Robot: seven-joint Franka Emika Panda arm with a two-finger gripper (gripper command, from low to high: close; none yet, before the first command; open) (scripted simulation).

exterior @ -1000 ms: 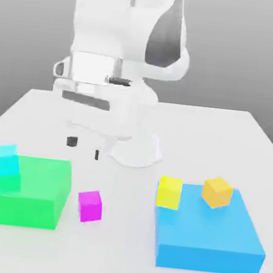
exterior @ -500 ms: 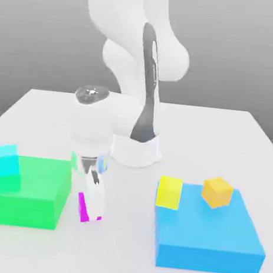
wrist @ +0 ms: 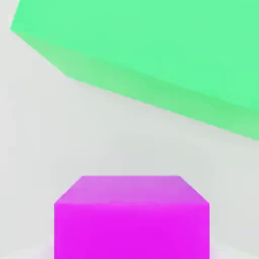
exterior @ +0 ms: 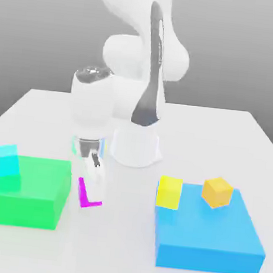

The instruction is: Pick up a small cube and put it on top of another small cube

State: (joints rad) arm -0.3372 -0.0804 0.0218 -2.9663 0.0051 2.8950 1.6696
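Observation:
My gripper [exterior: 92,187] hangs straight down between the green block and the arm's base, shut on the small magenta cube [exterior: 82,193]. A white finger covers most of the cube, so just a magenta edge shows in the exterior view. The cube hangs slightly above the table. In the hand view the magenta cube [wrist: 131,217] sits close up, with the big green block [wrist: 152,55] beyond it. A small cyan cube [exterior: 6,167] rests on the green block's far corner at the exterior view's left.
The big green block [exterior: 29,193] stands just to the exterior view's left of the gripper. A big blue block [exterior: 208,235] on the right carries an orange cube [exterior: 218,192], and a yellow cube [exterior: 170,192] sits at its far-left corner. The arm's white base [exterior: 136,148] is behind.
The arm swung down onto the magenta cube, the fingers shut on it, and the cube has since risen a little off the table.

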